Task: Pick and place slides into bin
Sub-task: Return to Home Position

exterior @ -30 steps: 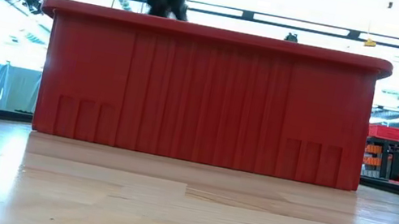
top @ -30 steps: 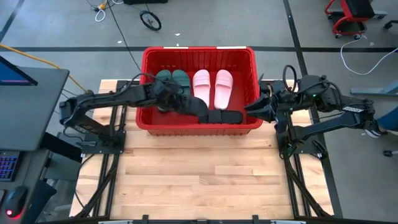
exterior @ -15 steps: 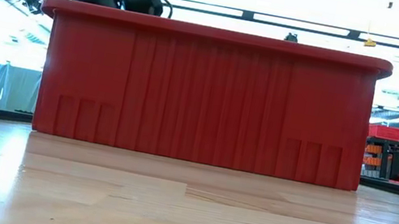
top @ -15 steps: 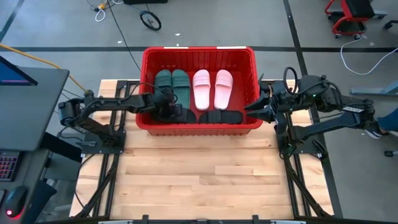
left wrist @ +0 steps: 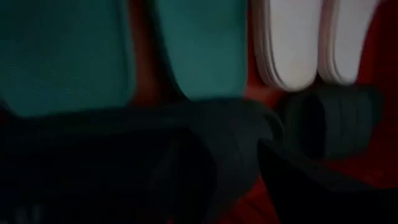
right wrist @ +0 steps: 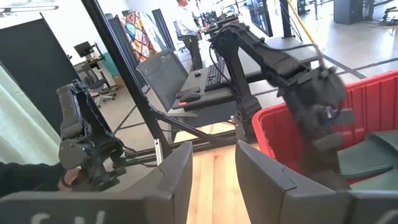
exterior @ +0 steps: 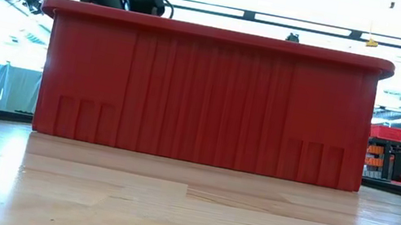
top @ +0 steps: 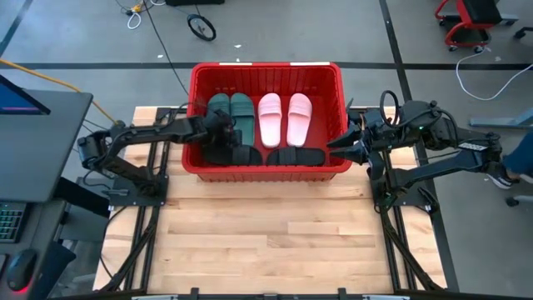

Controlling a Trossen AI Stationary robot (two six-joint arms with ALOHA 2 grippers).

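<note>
Shows all six slides inside the red bin [top: 265, 67] at the far end of the bench [top: 266, 233]: green pair [top: 218, 108], pink pair [top: 269, 118], black pair [top: 296, 156] along the near wall. Puts the left claw [top: 223, 146] low over the bin's near left corner; it is part open; cannot tell whether opening or closing. For homing: lift straight up, clear the rim, then draw back. Shows the right claw [right wrist: 211, 177] beside the bin's right wall, parted, empty. Also a monitor [top: 17, 96] off the bench.
</note>
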